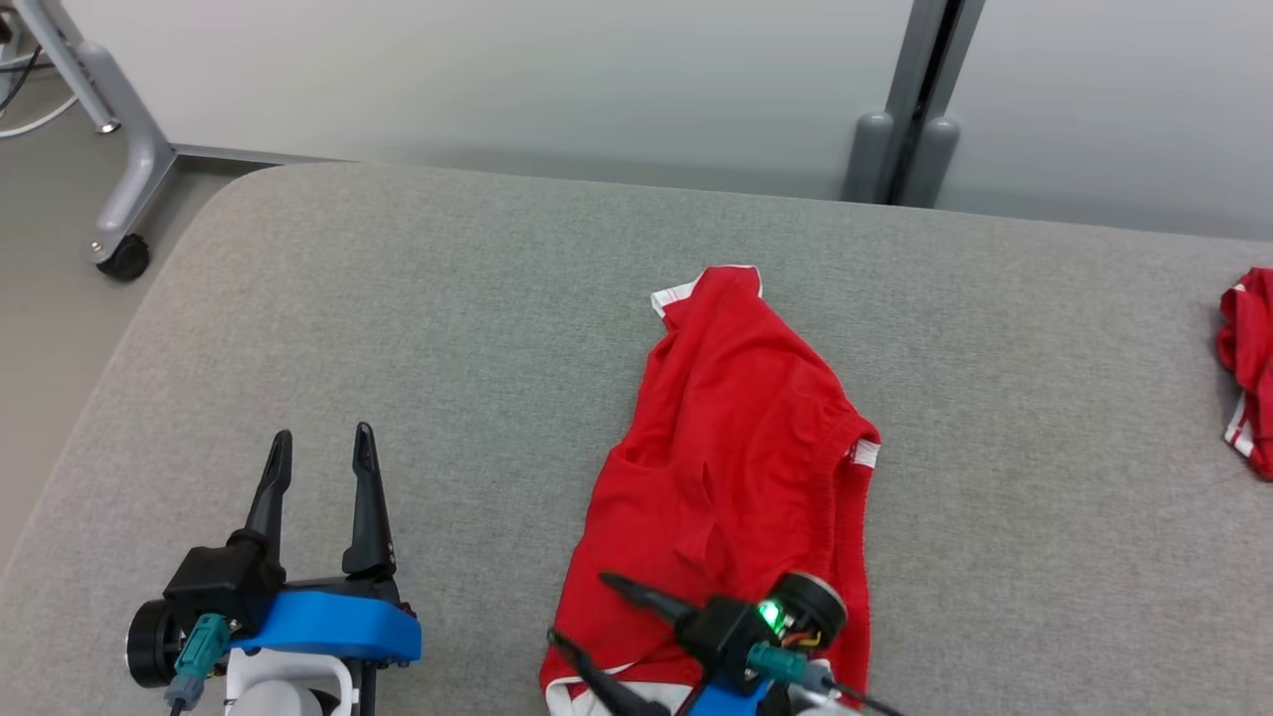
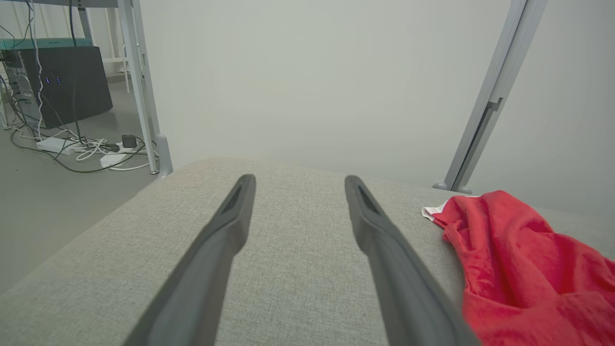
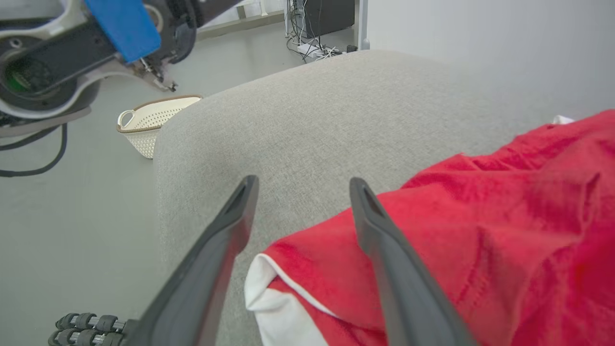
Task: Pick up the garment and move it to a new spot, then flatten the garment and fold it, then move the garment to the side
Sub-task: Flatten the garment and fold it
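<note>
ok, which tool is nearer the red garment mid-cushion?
Right. The right tool is open over the garment, at its near corner; the left tool is off to its left, over cushion.

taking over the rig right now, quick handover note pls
The garment is red, rumpled and lying loose mid-cushion.
The left pincer is open and empty, over bare cushion left of the garment.
The right pincer is open and holds nothing, over the garment's near white-trimmed edge.
A second red cloth lies at the far right.
Done: the garment is down on the cushion; I cannot tell whether this is its new spot.
Left: flatten, fold, move aside.
</note>
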Tool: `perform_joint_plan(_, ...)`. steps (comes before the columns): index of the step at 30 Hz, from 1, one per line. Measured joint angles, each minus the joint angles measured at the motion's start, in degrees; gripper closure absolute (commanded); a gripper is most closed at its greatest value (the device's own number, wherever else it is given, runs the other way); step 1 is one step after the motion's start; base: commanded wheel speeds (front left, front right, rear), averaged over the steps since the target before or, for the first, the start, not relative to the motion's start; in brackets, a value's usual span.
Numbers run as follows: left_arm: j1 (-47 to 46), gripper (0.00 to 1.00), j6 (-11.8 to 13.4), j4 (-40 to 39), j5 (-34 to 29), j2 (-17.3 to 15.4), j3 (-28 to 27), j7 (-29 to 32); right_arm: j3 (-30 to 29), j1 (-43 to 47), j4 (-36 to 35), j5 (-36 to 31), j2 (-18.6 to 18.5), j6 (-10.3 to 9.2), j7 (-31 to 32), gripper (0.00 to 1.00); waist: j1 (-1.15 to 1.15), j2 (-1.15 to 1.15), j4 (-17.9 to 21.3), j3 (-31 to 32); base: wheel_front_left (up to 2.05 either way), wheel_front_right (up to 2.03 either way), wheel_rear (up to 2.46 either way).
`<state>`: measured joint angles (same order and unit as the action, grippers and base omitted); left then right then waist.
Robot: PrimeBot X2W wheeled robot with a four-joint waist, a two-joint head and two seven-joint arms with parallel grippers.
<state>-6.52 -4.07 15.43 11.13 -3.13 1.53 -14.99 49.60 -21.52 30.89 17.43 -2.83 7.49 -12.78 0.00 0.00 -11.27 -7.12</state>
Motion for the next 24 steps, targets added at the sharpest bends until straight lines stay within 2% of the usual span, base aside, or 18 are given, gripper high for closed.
perform_joint_plan(4, 0.36, 0.00, 0.00, -0.12, -0.01, 0.05, -0.44, 0.00, -4.71, -0.81, -0.65, -1.99, 0.02, 0.00, -0.96, 0.00, 0.00, 0.00, 1.33, 0.41, 0.00, 0.00, 0.00)
perform_joint_plan(10, 0.49, 0.00, 0.01, -0.67, -0.15, 0.11, -1.20, 0.00, -17.20, -0.49, -3.27, -7.12, -0.66, 0.00, -1.44, 0.00, 0.00, 0.00, 3.30, 0.83, 0.00, 0.00, 0.00)
perform_joint_plan(17, 1.50, 0.00, -0.09, -0.98, -0.82, 0.11, -2.23, 0.00, -31.28, 5.31, -7.88, -10.85, -2.30, 0.00, -0.42, 0.00, 0.00, 0.00, 5.33, 1.54, 0.00, 0.00, 0.00)
perform_joint_plan(24, 1.62, 0.00, -0.49, -1.04, -1.14, 0.14, -2.25, -0.01, -43.19, 12.29, -12.59, -12.80, -1.49, 0.00, 0.12, 0.00, 0.00, 0.00, 6.46, 2.00, 0.00, 0.00, 0.00)
